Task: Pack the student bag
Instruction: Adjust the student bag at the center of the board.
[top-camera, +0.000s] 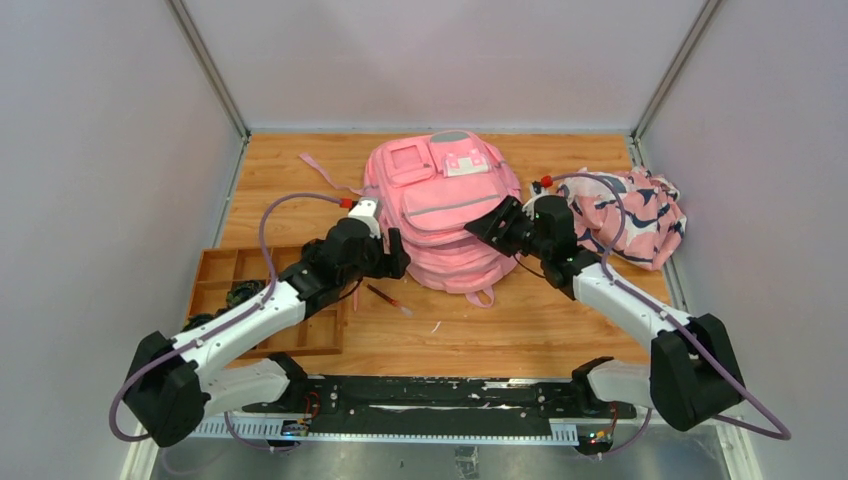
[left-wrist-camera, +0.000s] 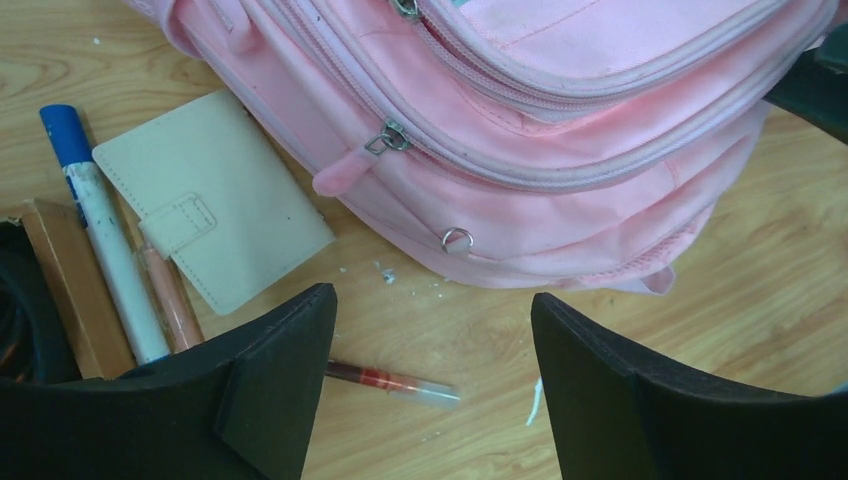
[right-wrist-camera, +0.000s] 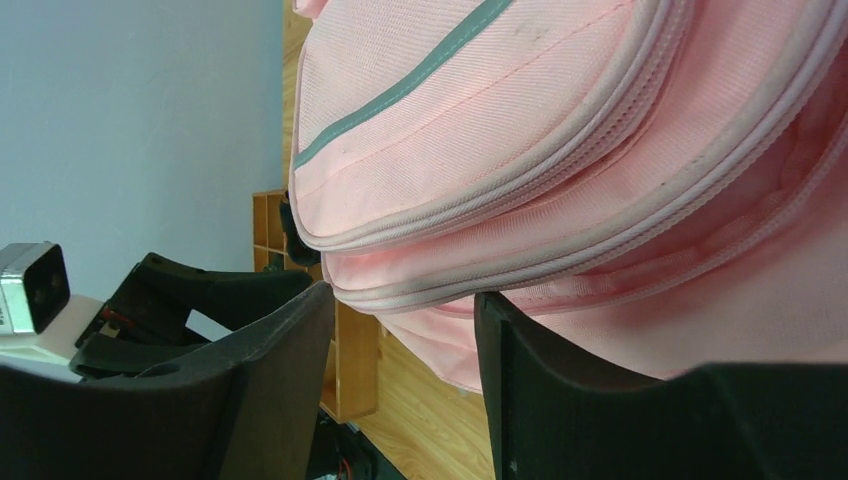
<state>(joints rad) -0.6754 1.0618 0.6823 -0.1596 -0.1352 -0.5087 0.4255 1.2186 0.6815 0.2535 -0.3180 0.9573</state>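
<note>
The student bag is a pink backpack with grey trim, lying flat mid-table with its pockets up. My left gripper is open just off the bag's near left edge, over bare wood. A red pen lies on the table between its fingers. A zipper pull hangs on the bag's side ahead of them. My right gripper is open at the bag's near right edge. The zipped pink seam sits at its fingertips, and one finger lies against the fabric.
A white wallet-like case, a blue-capped marker and a pinkish pen lie left of the bag beside the wooden tray. A pink cloth with navy-white pattern sits at the back right. Walls enclose three sides.
</note>
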